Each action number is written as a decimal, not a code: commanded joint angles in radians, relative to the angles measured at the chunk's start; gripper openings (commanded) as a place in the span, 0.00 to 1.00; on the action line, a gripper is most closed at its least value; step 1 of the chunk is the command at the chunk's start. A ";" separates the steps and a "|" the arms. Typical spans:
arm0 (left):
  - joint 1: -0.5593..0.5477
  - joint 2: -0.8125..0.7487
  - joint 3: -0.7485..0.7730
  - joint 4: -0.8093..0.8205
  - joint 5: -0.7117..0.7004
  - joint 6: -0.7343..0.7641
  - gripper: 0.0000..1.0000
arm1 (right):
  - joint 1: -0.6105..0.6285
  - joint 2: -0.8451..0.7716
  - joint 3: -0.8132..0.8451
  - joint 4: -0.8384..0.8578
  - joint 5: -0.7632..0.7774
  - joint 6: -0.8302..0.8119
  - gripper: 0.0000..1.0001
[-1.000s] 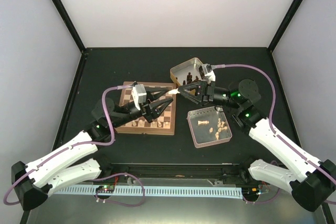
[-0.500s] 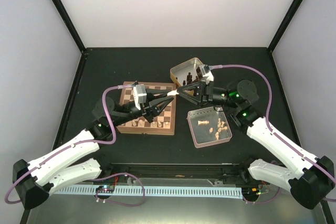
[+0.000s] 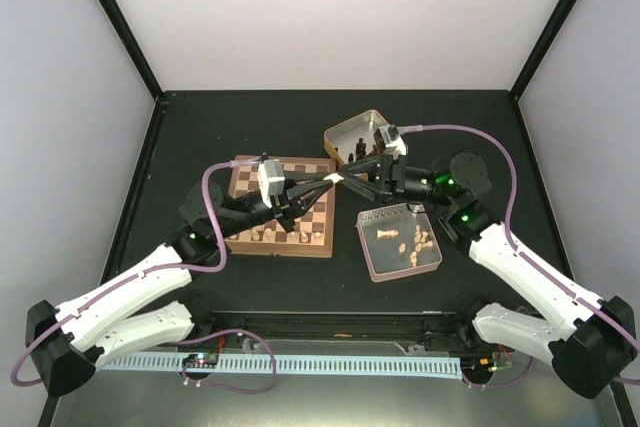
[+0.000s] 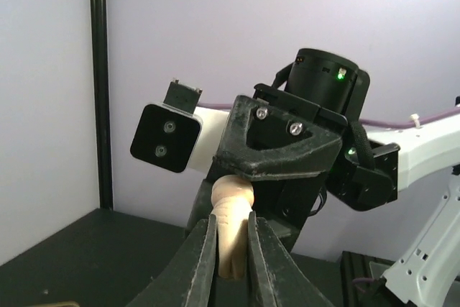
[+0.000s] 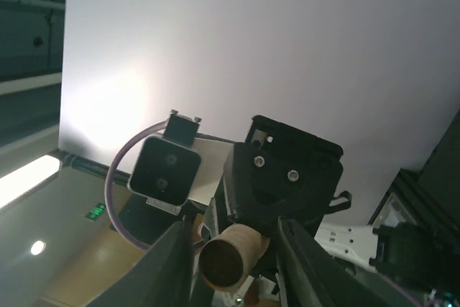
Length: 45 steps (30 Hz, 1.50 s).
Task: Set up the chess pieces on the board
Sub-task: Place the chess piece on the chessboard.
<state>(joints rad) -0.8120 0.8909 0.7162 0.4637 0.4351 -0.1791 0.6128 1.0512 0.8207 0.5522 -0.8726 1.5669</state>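
Handover aloft, by look of it: pale chess piece [image 4: 231, 195] over right edge of board [image 3: 290, 162]. Now left tool [image 4: 231, 231] pinching its stem, right tool [image 5: 231, 246] spread clear of base. Piece likely light, rigid, smooth, slippery; grip narrow waist. Dark matte counter [image 3: 250, 117], pale walls close.

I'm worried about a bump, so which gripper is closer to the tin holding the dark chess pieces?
Right. The right gripper hangs just in front of that tin; the left gripper is over the right edge of the chessboard, farther off.
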 commanded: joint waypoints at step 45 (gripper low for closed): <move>0.546 0.565 0.310 -1.531 -0.358 -0.072 0.03 | -0.181 0.147 0.010 -0.827 0.446 -0.819 0.64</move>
<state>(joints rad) -0.2745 1.4292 0.9932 -1.0351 0.0750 -0.2615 0.4454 1.1923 0.8070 -0.2779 -0.4076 0.7807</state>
